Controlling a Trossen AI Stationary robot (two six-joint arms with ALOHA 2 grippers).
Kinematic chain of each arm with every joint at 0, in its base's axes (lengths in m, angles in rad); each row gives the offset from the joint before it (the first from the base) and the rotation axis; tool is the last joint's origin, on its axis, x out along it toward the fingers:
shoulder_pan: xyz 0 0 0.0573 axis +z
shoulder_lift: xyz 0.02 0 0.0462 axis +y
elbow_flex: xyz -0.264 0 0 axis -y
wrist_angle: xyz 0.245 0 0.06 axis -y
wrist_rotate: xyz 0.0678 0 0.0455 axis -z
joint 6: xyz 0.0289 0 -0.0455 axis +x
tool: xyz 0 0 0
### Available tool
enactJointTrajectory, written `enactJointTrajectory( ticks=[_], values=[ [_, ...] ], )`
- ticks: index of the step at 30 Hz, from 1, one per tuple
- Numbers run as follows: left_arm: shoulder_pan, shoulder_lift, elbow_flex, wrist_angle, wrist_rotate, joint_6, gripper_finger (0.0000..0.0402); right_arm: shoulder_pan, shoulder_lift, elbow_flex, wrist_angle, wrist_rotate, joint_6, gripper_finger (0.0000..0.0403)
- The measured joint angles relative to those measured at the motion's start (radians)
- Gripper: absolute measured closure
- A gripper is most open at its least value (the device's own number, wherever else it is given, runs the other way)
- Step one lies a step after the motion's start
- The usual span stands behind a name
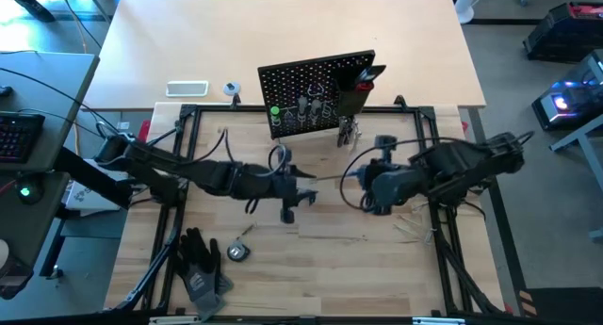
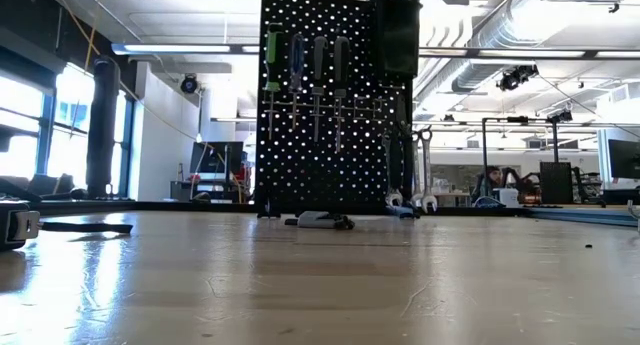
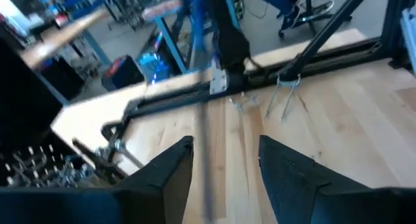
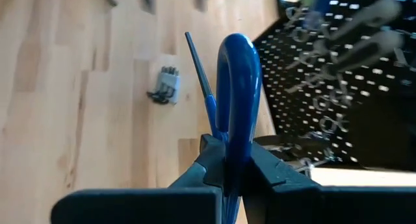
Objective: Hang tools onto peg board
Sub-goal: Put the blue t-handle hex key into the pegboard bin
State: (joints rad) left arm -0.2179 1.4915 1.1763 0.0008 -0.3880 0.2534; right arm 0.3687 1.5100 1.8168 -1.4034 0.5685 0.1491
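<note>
The right gripper (image 4: 229, 175) is clamped on a blue-handled tool with a long thin shaft near the black perforated peg board (image 1: 316, 89); the left gripper (image 3: 224, 165) gapes empty alongside. A thin grip could let the handle twist and miss its hook.

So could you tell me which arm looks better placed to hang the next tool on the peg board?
Right, probably. The right gripper is shut on a blue-handled tool, with the peg board close ahead. The left gripper is open and holds nothing.
</note>
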Motion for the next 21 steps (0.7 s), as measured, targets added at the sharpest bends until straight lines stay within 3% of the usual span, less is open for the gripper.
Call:
enactJointTrajectory(
  ticks=[13, 21],
  values=[
    [0.078, 0.045, 0.000, 0.001, 0.258, -0.114, 0.0234, -0.002, 0.095, 0.000, 0.113, -0.065, -0.097, 0.0389],
    [0.096, 0.072, 0.000, 0.000, 0.272, -0.142, 0.0238, -0.018, 0.115, 0.000, 0.157, -0.100, -0.142, 0.0389]
  ],
)
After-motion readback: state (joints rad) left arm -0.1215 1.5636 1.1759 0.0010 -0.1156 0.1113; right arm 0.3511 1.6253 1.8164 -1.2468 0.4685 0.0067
